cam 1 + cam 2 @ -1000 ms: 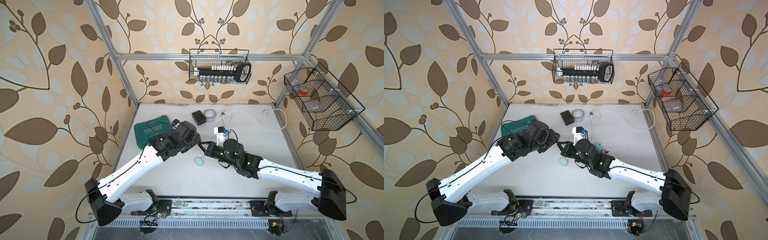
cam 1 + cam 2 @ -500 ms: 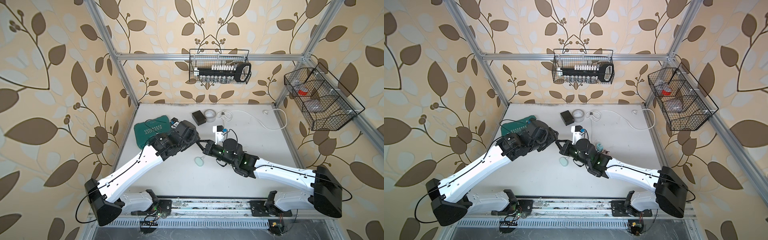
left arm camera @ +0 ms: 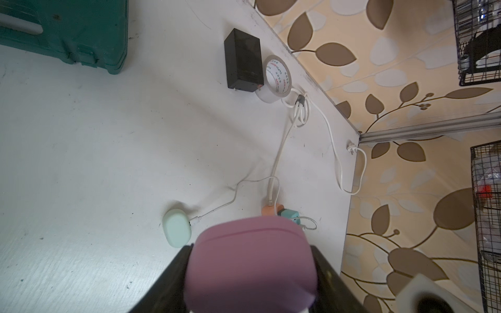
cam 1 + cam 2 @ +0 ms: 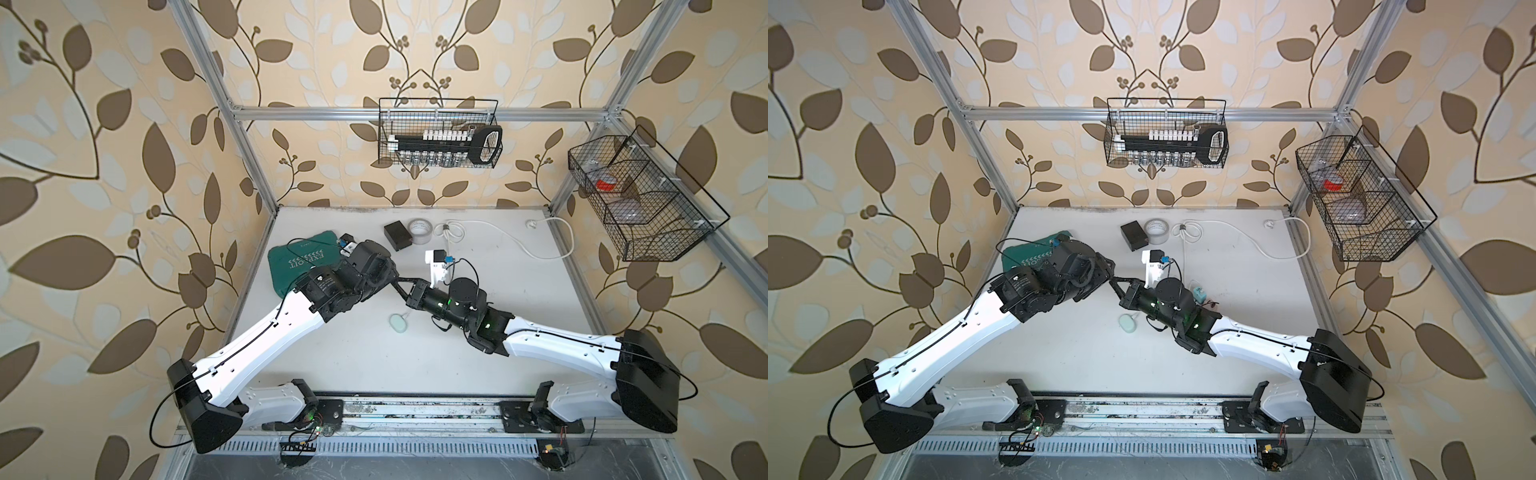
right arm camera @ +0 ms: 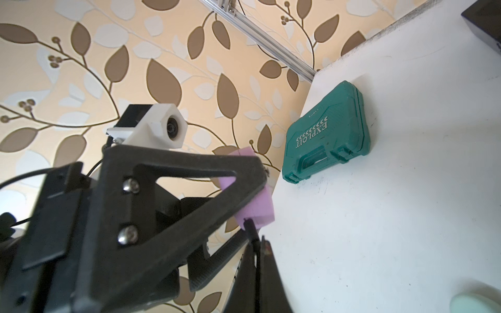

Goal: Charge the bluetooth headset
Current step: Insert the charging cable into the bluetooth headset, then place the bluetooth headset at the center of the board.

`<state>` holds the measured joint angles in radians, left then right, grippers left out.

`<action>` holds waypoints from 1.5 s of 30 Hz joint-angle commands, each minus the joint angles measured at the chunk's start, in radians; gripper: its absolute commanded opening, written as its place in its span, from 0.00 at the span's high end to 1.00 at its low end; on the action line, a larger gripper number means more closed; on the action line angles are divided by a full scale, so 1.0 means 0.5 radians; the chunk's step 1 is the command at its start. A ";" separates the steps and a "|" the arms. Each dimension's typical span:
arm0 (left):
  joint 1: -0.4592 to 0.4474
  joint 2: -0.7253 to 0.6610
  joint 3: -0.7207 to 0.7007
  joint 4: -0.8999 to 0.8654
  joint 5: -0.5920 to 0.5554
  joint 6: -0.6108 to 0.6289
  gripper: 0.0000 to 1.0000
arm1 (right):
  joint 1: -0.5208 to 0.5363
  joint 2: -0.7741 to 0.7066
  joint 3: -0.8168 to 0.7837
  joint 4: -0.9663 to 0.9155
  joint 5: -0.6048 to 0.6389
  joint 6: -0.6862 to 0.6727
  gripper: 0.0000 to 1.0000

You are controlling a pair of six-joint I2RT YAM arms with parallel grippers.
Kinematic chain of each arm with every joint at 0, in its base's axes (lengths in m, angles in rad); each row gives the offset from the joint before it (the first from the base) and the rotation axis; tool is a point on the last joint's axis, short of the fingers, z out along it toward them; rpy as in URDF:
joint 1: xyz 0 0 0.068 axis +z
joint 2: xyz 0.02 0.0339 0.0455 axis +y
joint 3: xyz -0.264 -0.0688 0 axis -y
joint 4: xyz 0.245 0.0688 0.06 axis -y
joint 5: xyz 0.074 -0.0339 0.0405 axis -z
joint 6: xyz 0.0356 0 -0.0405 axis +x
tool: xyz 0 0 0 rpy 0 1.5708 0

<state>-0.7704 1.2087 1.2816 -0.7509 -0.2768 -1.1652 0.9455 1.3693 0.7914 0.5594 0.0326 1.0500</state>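
left gripper (image 3: 250,273): half-open, clamped on pink headset case (image 3: 252,252), off the table (image 4: 374,365) | right gripper (image 5: 254,239): pinched shut on thin plug (image 5: 249,226) at the case | you wanna square it up, push gently

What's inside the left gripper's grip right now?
A pink earbud case, held in the left gripper. The fingers cover its sides and near end, so no charging port shows.

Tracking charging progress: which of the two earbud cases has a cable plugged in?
The mint-green case lying on the table: a thin white cable plugs into its end. The pink case sits clamped in the left gripper.
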 commanded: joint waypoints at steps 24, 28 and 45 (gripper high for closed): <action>-0.033 -0.079 0.048 -0.025 0.210 0.048 1.00 | -0.127 0.131 -0.125 0.656 -0.162 0.069 0.99; -0.033 -0.082 0.057 -0.024 0.210 0.054 1.00 | -0.118 0.073 -0.081 0.400 -0.080 -0.052 0.98; 0.048 -0.146 0.020 -0.081 0.087 0.069 1.00 | -0.115 -0.092 -0.146 0.166 -0.118 -0.122 0.88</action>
<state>-0.7635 1.1725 1.2816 -0.7586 -0.2558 -1.1538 0.8959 1.3605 0.7300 0.6979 -0.0685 1.0119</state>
